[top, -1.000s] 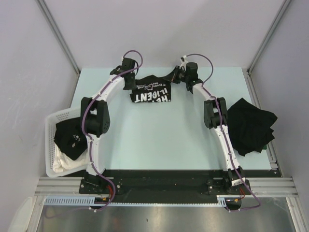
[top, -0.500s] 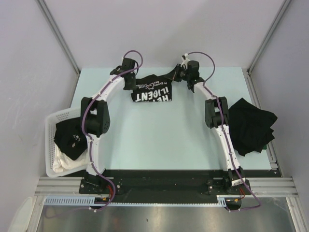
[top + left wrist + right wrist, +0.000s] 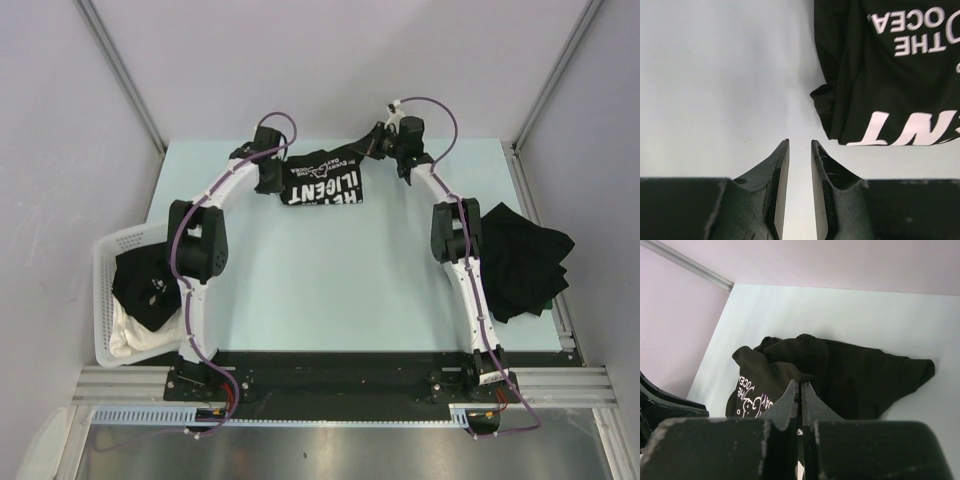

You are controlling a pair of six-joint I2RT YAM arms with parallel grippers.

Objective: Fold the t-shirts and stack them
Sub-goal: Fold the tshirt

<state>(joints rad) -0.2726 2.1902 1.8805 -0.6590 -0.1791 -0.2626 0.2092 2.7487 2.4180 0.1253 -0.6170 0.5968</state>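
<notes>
A black t-shirt [image 3: 325, 186] with white lettering lies crumpled at the far middle of the table. My right gripper [image 3: 380, 150] is shut on a fold of it at its far right corner; in the right wrist view the fabric [image 3: 850, 375] bunches at the closed tips [image 3: 801, 385]. My left gripper [image 3: 272, 182] sits at the shirt's left edge. In the left wrist view it [image 3: 800, 142] stands open a little over bare table, with the shirt [image 3: 880, 90] just ahead and to the right, not touching it.
A pile of black t-shirts [image 3: 518, 258] lies at the table's right edge beside the right arm. A white lattice basket [image 3: 104, 262] at the left edge holds another black t-shirt [image 3: 140, 285] and a white cloth [image 3: 128, 338]. Walls close in the far side.
My right gripper has moved right and toward the far wall, dragging the lettered shirt to the right with it. The left gripper has barely moved, and the shirt's left edge has slid past it.
</notes>
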